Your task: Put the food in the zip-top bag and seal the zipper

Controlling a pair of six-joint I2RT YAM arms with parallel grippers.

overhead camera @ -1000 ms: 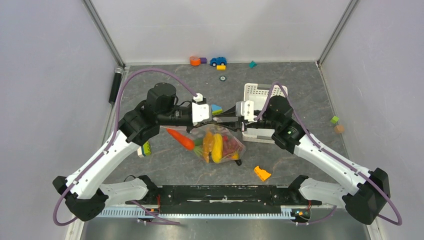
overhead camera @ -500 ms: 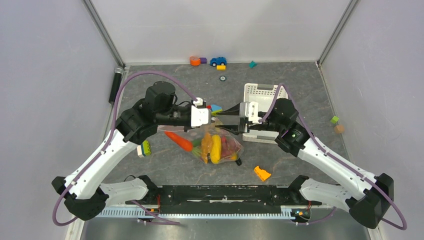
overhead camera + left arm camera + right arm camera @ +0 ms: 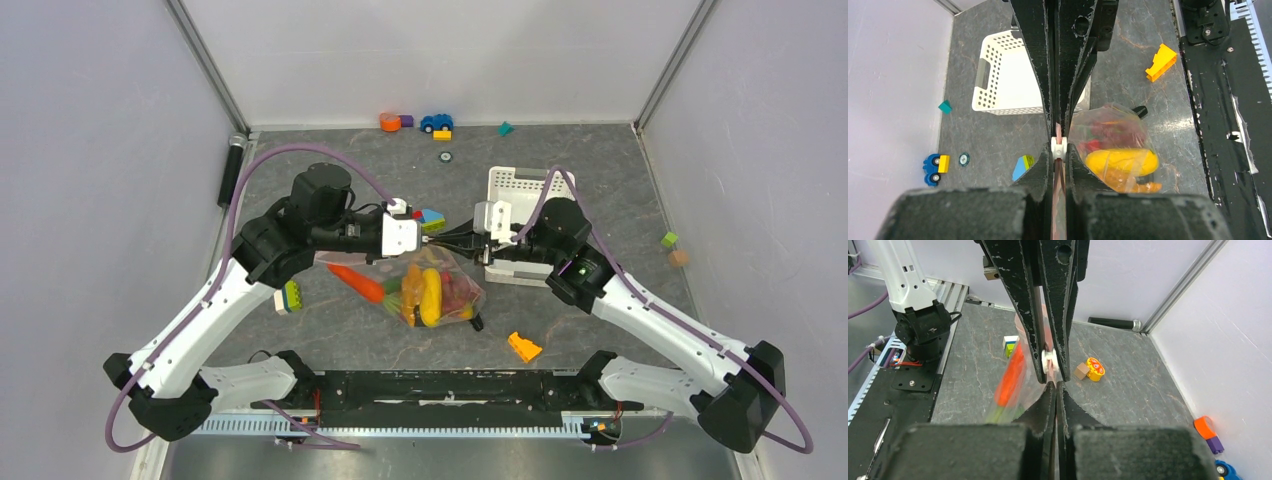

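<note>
The left gripper and right gripper meet tip to tip, both pinched tight on the zipper. Beneath them the zip-top bag holds the food. A white basket sits nearby.

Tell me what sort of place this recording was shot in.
Most likely a robot lab test cell, not a home: a grey tabletop boxed in by plain pale walls and metal frame posts, left arm and right arm bolted at its near edge, toy props such as a blue car scattered about.
</note>
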